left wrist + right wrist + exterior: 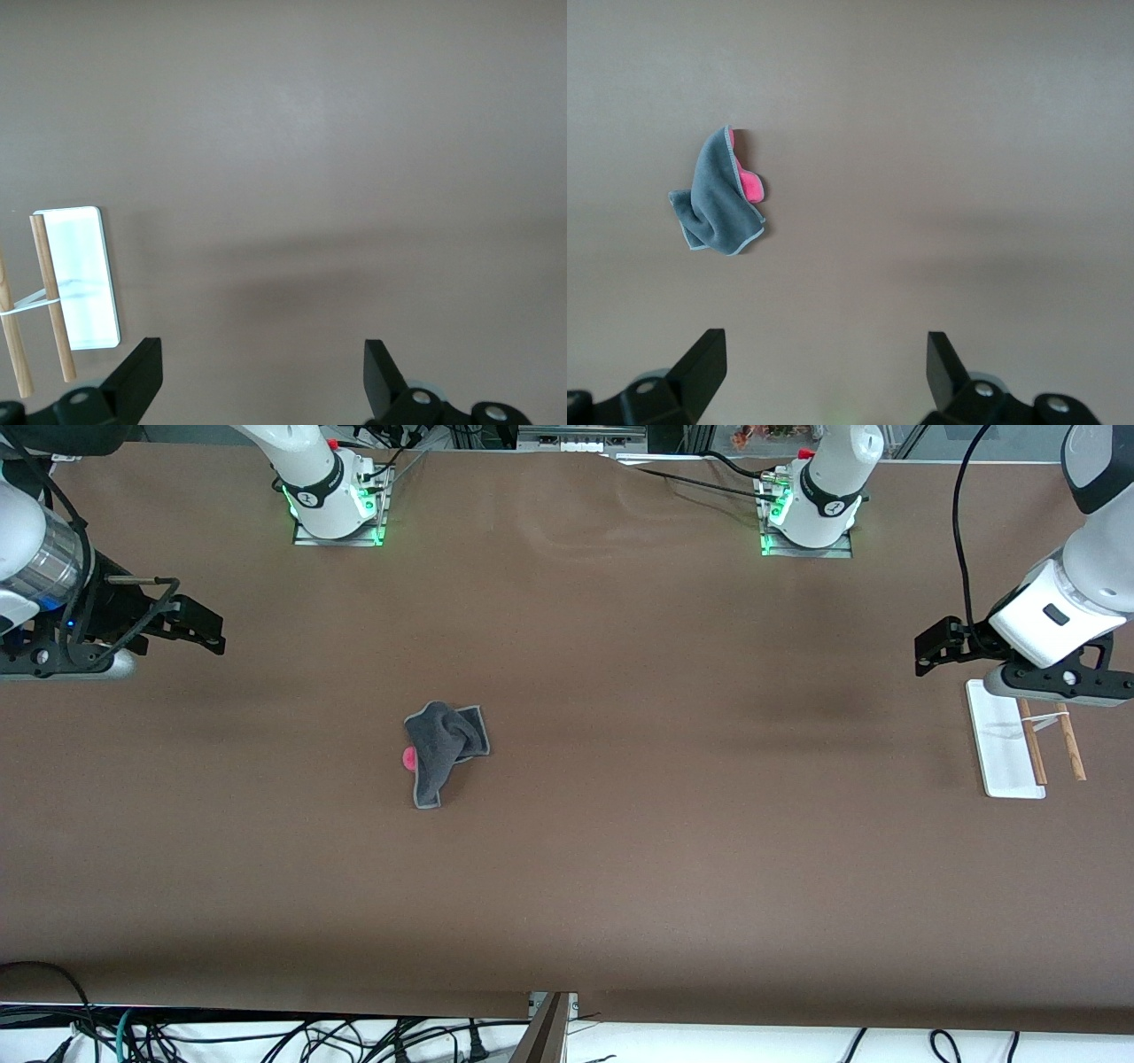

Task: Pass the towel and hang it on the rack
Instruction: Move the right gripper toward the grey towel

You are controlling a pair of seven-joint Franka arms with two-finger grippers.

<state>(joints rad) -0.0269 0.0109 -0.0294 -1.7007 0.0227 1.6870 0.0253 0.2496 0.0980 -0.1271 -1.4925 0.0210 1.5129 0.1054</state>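
The towel lies crumpled on the brown table, dark grey with lighter edging and a pink-red bit showing at one side. It also shows in the right wrist view. The rack stands at the left arm's end of the table, with a white base and two brown rods; it also shows in the left wrist view. My left gripper is open and empty in the air beside the rack. My right gripper is open and empty at the right arm's end, well apart from the towel.
The two arm bases stand along the table's edge farthest from the front camera. Cables hang below the table's near edge. Bare brown table lies between towel and rack.
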